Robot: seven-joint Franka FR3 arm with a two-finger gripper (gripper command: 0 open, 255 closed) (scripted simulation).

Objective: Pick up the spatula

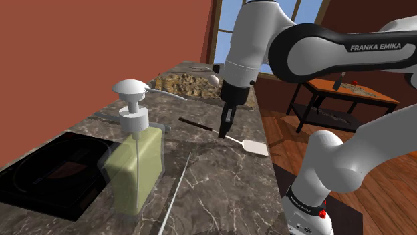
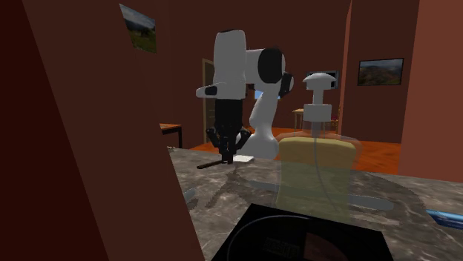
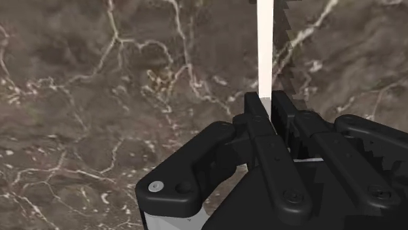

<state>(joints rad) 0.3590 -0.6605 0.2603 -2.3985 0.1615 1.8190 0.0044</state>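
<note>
Where the marble counter (image 1: 220, 180) nears its edge, we see the spatula (image 1: 252, 145) lying, with a dark handle and a flat white blade. Our arm points straight down, and the gripper (image 1: 224, 131) has its fingers clamped on the spatula's middle (white shaft between them). The soap dispenser (image 1: 135, 160) stands well apart.

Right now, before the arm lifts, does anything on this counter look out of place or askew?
Nothing is spilled or broken. One thing stands out: the spatula lies slantwise with its white blade right at the marble counter's edge, while the end effector clasps its shaft. The soap dispenser stands upright beside the cooktop.
</note>
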